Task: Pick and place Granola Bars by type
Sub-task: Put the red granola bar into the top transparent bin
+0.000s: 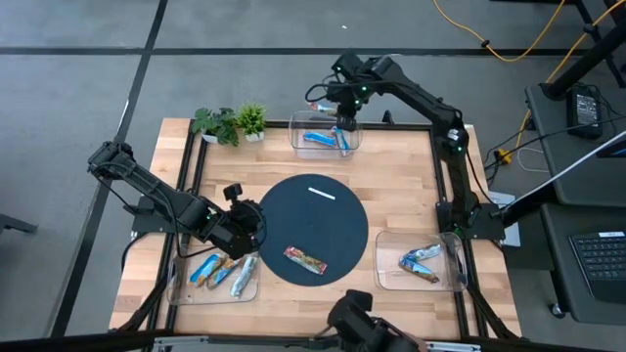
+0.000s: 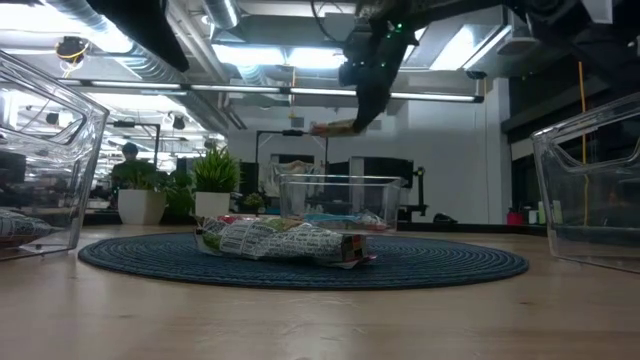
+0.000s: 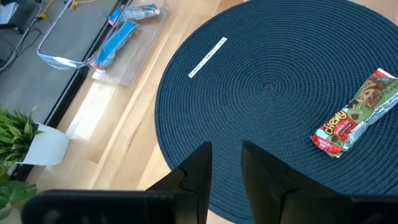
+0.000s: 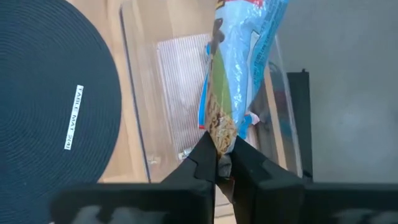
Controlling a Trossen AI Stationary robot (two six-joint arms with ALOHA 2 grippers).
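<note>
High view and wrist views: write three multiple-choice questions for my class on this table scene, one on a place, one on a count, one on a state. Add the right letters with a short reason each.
1. Where does the red-and-green bar lie?
A. on the round dark mat
B. in the far clear bin
C. on bare wood

2. How many clear bins stand on the table?
A. one
B. three
C. five

3. What is the right gripper doing?
A. hanging open and empty
B. shut on a blue bar
C. resting on the mat

Key:
1 A: the high view shows the bar on the mat, near its front edge.
2 B: the far bin, the left front bin and the right front bin.
3 B: the right wrist view shows its fingers pinching the blue bar's end above the far bin.

The left gripper is nearly shut over the mat's edge.
</note>
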